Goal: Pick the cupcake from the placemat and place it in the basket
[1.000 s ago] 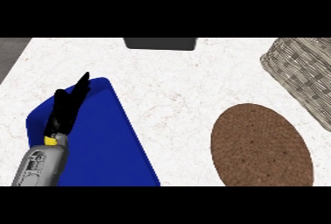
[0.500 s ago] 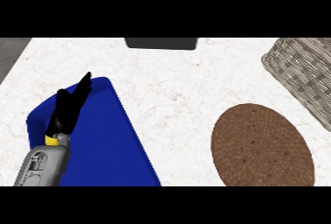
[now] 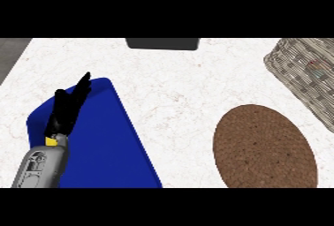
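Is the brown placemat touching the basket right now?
Apart. The head view shows a strip of white counter between the brown placemat and the basket.

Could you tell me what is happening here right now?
The robot's left hand is stretched open over a blue mat, holding nothing. To its right lies a brown woven placemat with no cupcake on it, and a wicker basket sits at the right edge. The right hand is out of view.
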Motion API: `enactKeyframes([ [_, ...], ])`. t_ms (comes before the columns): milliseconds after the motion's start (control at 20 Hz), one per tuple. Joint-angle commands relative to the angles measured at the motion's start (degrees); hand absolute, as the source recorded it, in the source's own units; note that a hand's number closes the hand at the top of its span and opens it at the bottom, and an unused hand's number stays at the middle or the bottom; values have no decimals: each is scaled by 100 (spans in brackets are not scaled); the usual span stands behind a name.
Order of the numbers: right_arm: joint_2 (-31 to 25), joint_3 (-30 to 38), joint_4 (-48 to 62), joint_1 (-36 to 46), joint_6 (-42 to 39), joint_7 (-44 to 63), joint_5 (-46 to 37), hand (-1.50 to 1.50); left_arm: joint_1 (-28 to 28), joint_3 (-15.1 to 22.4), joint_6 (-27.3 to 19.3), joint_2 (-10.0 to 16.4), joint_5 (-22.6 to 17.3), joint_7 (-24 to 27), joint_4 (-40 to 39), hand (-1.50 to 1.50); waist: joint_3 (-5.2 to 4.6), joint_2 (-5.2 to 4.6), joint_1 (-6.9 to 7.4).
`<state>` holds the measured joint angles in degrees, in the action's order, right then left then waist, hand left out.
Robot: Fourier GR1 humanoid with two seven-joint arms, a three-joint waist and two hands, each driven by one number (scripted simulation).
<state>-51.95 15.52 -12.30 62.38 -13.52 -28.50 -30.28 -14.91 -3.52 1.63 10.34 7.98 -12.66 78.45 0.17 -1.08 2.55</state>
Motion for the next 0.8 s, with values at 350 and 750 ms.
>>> enactKeyframes([
  [350, -1109, 1043, 617, -80, 23, 569, 830, -150, 157, 43, -21, -88, -17, -3, 225, 0, 9, -1, -1],
  [750, -1935, 1350, 867, -682, -765, 311, 1102, -150, -26, -50, 73, 43, -44, 42, 19, 0, 42, -80, -37],
])
